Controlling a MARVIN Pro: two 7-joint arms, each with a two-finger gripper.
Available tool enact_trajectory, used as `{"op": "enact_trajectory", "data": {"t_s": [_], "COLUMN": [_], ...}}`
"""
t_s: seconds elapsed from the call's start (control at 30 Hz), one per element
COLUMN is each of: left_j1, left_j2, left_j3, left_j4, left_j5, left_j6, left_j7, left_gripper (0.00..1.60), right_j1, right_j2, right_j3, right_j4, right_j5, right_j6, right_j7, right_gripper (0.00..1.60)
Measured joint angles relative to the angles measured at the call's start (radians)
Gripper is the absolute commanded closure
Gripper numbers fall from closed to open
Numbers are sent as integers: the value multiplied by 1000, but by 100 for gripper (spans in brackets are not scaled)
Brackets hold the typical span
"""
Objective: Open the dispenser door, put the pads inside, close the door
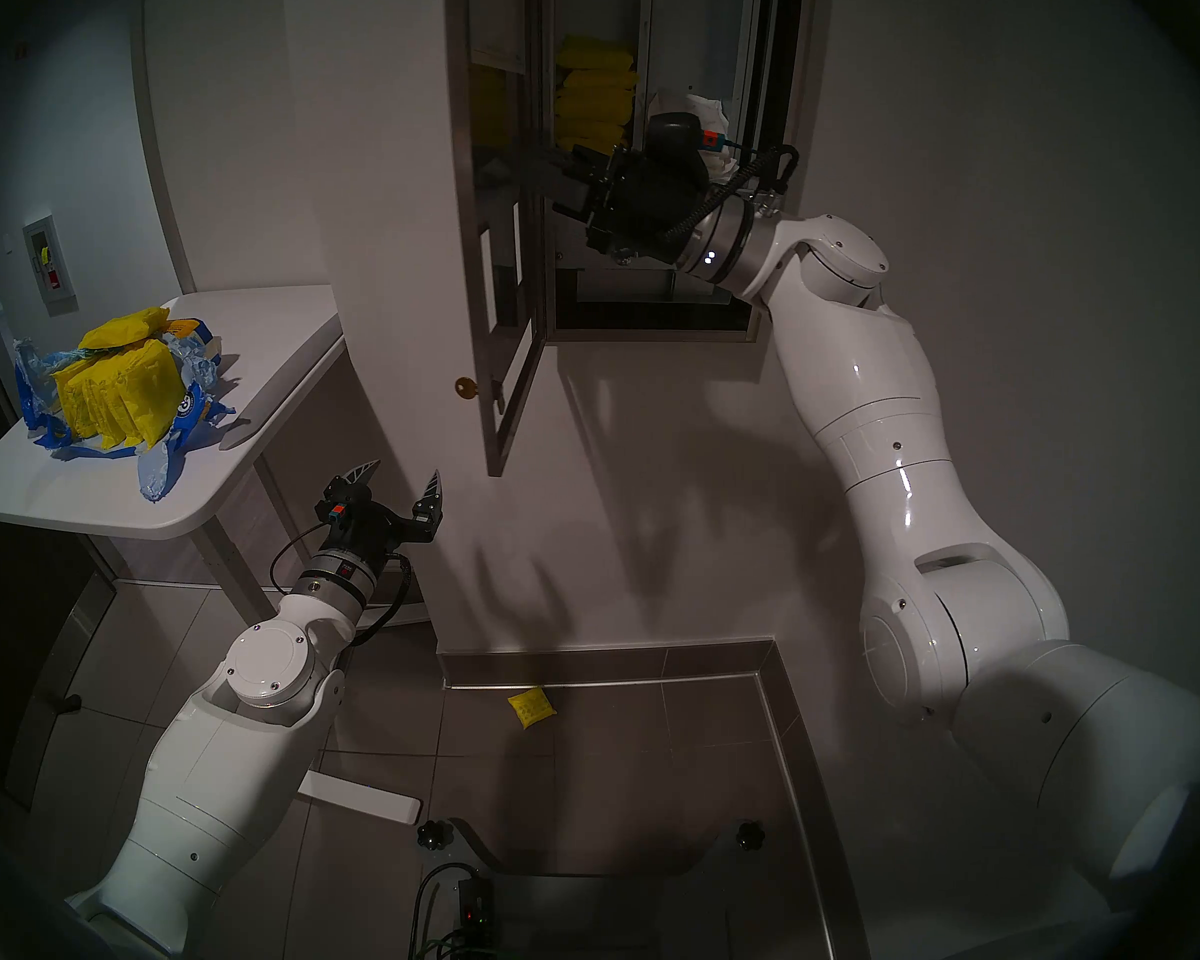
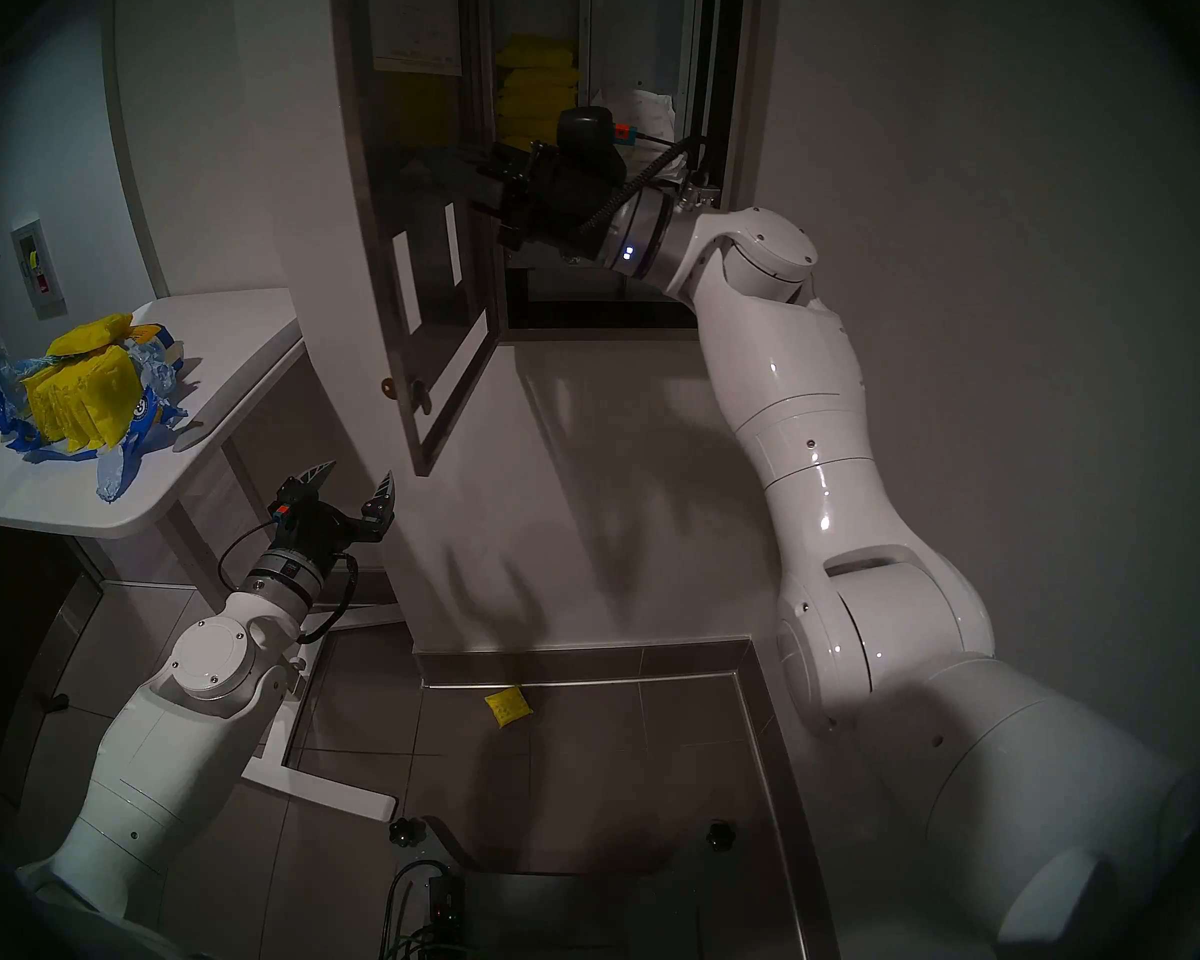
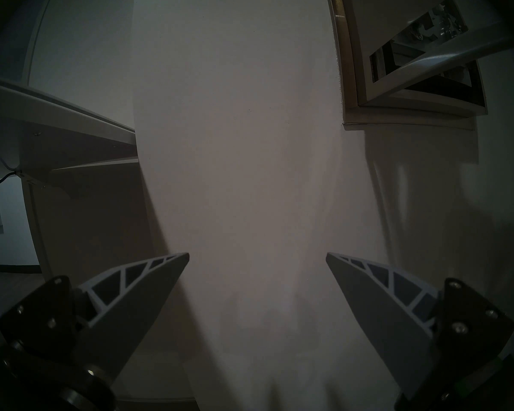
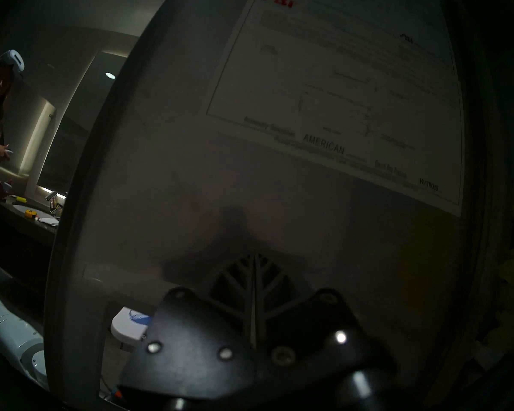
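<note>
The right gripper (image 1: pixel 561 176) is up at the open dispenser, fingers pressed flat together with nothing between them, their tips pointing at the inner face of the door (image 1: pixel 497 245); in its wrist view the instruction sheet (image 4: pixel 353 99) sits just above and ahead of the tips, and whether they touch the steel I cannot tell. The door hangs swung out on the gripper's far side, with a key (image 1: pixel 463 388) in its lock, and a stack of yellow pads (image 1: pixel 594 99) fills the cabinet just behind and above the gripper. My worry is that the closed tips skid across the smooth panel and scuff the sheet. The wrist and its cable sit inside the frame, so a careless swing could catch the edge or knock the stack loose. One pad (image 1: pixel 532 709) already lies on the floor far below. The left gripper (image 1: pixel 403 484) hangs low, jaws spread wide and empty, with the remaining pads (image 1: pixel 116 390) up on the table (image 1: pixel 265 356) to its left.
</note>
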Motion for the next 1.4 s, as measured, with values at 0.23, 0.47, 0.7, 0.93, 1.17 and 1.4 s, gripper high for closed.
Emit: {"op": "enact_trajectory", "data": {"t_s": [0.23,0.47,0.7,0.93,1.17,1.4], "left_j1": [0,0,0,0,0,0], "left_j2": [0,0,0,0,0,0], "left_j3": [0,0,0,0,0,0], "left_j4": [0,0,0,0,0,0], "left_j5": [0,0,0,0,0,0], "left_j6": [0,0,0,0,0,0], "left_j7": [0,0,0,0,0,0], "left_gripper": [0,0,0,0,0,0], "right_j1": [13,39,69,102,126,139], "right_j2": [-36,-73,-107,-140,-168,-185], "right_j3": [-44,-83,-105,-103,-107,-110], "right_j4": [3,33,97,170,221,253], "right_j5": [-82,-209,-325,-420,-475,-516], "right_j6": [-36,-85,-137,-183,-215,-244], "right_j7": [-104,-210,-322,-427,-503,-544], "right_gripper": [160,160,160,160,160,160]}}
